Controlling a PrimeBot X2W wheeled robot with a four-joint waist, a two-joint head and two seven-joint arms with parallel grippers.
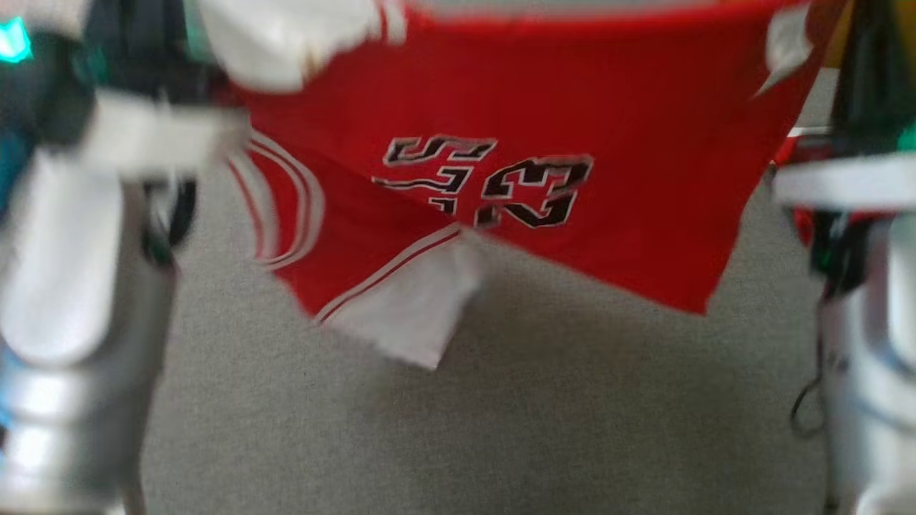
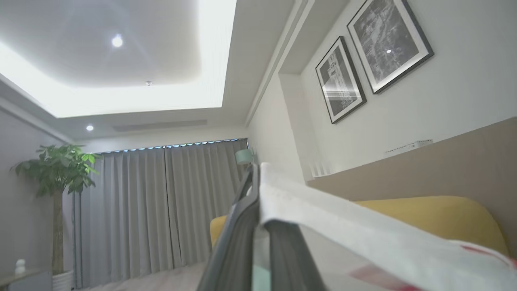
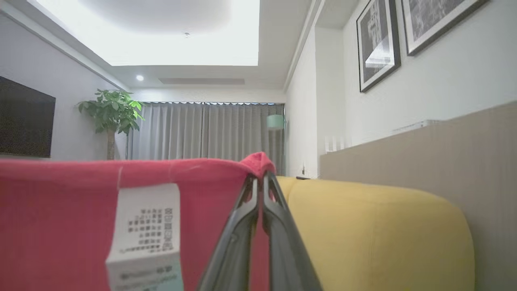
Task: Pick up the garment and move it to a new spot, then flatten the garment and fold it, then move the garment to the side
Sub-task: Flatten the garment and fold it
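A red sports jersey (image 1: 572,93) of thin fabric, with white striped trim and black-and-white numerals, hangs in the air. It is stretched between the two tools above a grey textured surface (image 1: 544,429). Its top edge runs taut from one tool to the other. The lower part sags beneath them in a slanted fold, with a white panel at the lowest point.

The left tool (image 2: 255,178), two long dark fingers, is pressed together on a white edge of the jersey. That cloth drapes over the fingertips and away to the lower right of the left wrist view. The right tool (image 3: 260,178) is also closed, pinching a small peak of the red edge between its tips.

Just left of the right tool's fingers, a white printed care label (image 3: 144,230) hangs from the cloth. Beyond both tools is a mustard-yellow padded cushion (image 3: 383,234). Behind that is a pale wall with black-framed pictures (image 2: 385,44). The head view is blurred.
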